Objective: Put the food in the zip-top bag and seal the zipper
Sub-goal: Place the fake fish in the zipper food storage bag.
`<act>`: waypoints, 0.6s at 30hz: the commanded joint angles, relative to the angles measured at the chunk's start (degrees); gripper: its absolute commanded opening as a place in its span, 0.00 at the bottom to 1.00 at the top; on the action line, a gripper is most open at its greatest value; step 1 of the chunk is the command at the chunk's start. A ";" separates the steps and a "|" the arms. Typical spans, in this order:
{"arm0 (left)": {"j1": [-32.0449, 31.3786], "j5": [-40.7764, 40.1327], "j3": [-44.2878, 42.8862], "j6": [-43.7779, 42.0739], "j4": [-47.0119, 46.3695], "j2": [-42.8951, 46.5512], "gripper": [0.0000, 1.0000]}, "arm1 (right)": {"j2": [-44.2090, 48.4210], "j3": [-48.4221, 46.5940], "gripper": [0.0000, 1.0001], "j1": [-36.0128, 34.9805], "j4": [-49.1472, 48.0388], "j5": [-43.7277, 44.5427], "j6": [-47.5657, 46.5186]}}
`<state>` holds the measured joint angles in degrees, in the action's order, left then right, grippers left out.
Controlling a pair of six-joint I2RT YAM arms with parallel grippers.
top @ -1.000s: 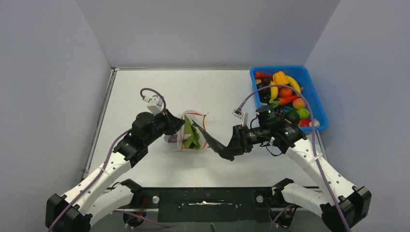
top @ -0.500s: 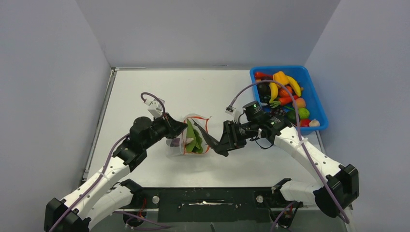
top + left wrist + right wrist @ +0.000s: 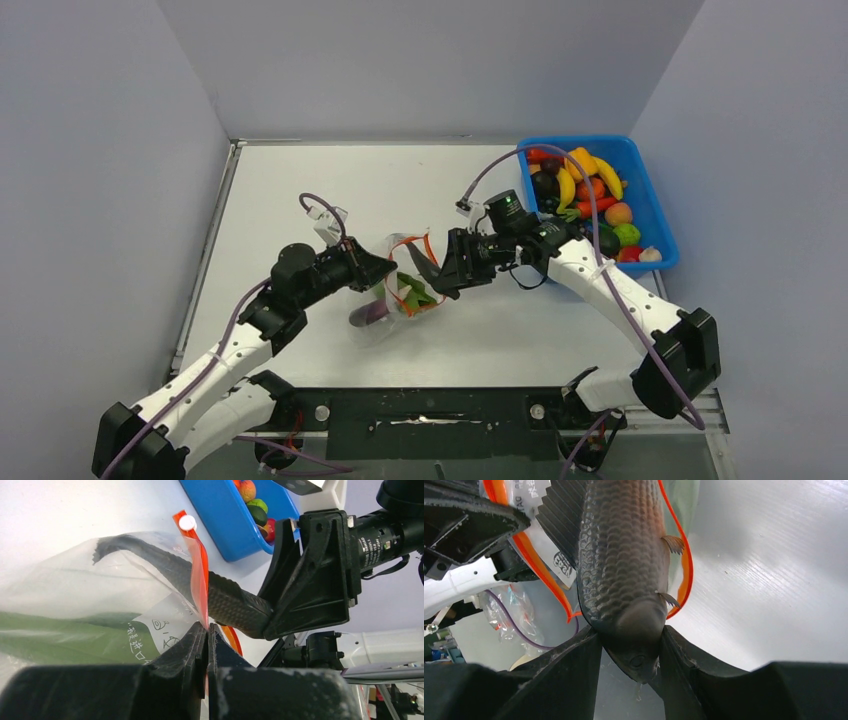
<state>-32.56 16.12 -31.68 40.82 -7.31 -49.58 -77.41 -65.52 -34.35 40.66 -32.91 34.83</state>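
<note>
The clear zip-top bag (image 3: 398, 295) lies at the table's middle with its orange-red zipper (image 3: 200, 577) open. A green leafy vegetable and a purple aubergine (image 3: 367, 314) show through it. My left gripper (image 3: 384, 271) is shut on the bag's mouth edge, its tips (image 3: 207, 628) pinching the zipper strip. My right gripper (image 3: 438, 278) is shut on the head of a dark, scaly toy fish (image 3: 619, 565), gripped at its fingertips (image 3: 631, 637). The fish's tail end (image 3: 150, 555) reaches through the mouth into the bag.
A blue bin (image 3: 580, 140) at the back right holds several toy fruits and vegetables, among them a yellow banana (image 3: 566, 188). The bin also shows in the left wrist view (image 3: 220, 525). Grey walls stand round the white table.
My right arm has swung left and pushed the fish into the bag's mouth. My left gripper has shifted slightly right with the bag's edge, and the bag has tilted.
</note>
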 commanded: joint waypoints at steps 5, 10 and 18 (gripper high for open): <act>-0.28 3.14 0.21 0.69 -7.06 -1.00 0.00 | -3.70 -3.62 0.25 -4.17 -5.32 2.14 1.87; -0.37 2.39 -0.87 -1.00 -5.00 -1.13 0.00 | -7.12 -4.09 0.26 -5.25 -3.93 2.60 -0.85; -0.49 1.85 -1.25 -3.70 -0.90 0.74 0.00 | -9.75 -4.39 0.28 -6.02 -4.94 4.39 -2.45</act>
<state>-32.67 17.41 -31.07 39.03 -6.61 -50.70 -87.05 -67.24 -39.59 39.05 -29.80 33.56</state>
